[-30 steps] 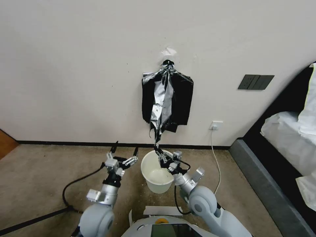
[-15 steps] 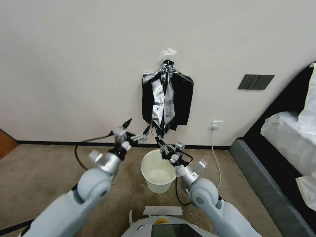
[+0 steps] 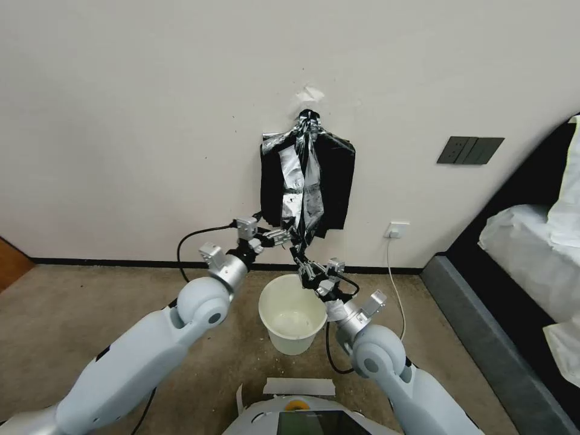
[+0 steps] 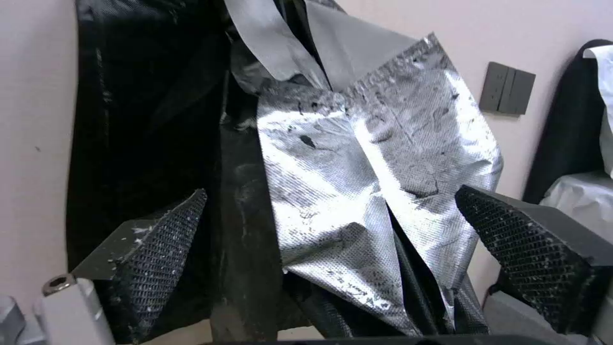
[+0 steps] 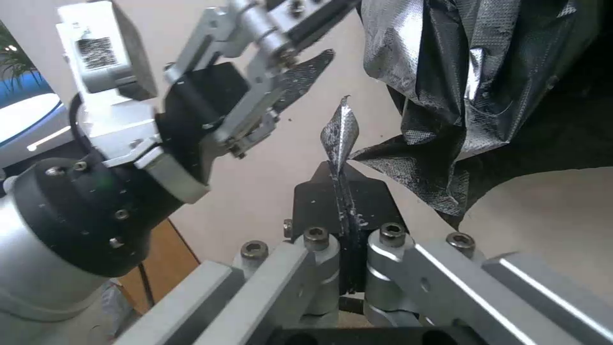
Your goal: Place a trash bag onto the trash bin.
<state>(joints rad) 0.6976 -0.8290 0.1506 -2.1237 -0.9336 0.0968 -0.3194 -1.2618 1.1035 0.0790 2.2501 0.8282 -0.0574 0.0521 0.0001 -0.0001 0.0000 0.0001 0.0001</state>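
Two grippers are seen at work, both raised in front of the wall. One trash bag (image 3: 300, 184) hangs from a wall hook (image 3: 308, 113), lying over one flat stack of black bags (image 3: 335, 181), and one trash bin (image 3: 292, 312) stands on the floor below.

The right gripper (image 3: 300, 263) is lifted above the far rim of the bin, its arm angled up and forward from the robot's right shoulder. Its fingers are pressed together on the bottom corner of the trash bag, a strip of which is seen clamped between them in the right wrist view (image 5: 340, 143).

The left gripper (image 3: 289, 231) is stretched out at the lower left edge of the bag, just above and beside the right gripper. Its fingers (image 4: 160, 244) are spread wide, with the silvery fold of the bag (image 4: 357, 191) lying between them but not clamped.

Compared with one second ago, the left arm is seen to have been raised from beside the bin to the bag, and the right gripper has been lifted slightly, so the bag hangs less taut.
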